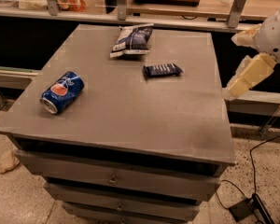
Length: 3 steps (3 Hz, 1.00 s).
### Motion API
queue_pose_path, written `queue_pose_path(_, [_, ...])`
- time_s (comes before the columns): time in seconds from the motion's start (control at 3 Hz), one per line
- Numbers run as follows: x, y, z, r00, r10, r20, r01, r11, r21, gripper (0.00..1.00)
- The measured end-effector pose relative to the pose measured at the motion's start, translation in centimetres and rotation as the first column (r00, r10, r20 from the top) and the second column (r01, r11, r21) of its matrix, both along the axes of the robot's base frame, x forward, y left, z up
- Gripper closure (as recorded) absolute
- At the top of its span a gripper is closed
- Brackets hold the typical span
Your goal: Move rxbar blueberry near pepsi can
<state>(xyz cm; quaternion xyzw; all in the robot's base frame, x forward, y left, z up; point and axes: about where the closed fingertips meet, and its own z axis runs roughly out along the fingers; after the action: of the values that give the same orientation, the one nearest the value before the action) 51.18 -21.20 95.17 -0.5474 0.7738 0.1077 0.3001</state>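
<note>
Three things lie on the grey counter (130,120). The pepsi can (62,92) rests on its side near the left edge. A crinkled chip bag (131,39) sits at the back, and the rxbar blueberry (162,70) lies flat just in front of it, well apart from the can. Off the counter's right edge hangs the gripper (232,63), its cream fingers (249,74) spread apart, holding nothing.

A lab-like indoor workspace: grey drawer-cabinet surface (130,120), speckled floor (18,195) with a power brick (242,210), railed counter (177,8) behind, end effector (246,78) hovering off its right edge.
</note>
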Motion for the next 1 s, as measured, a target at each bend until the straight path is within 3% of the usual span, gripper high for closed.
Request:
queue_pose_path(0.33, [2.5,0.9,-0.8,0.9995,-0.020,0.025,0.017,0.992,0.124,0.00])
queue_pose_path(0.67, [4.9,1.9,-1.4,0.9960,-0.027,0.085,0.008,0.977,0.211,0.00])
queue_pose_path(1.0, [7.5,3.2,-2.2,0.9909,-0.021,0.133,-0.015,0.966,0.259,0.00])
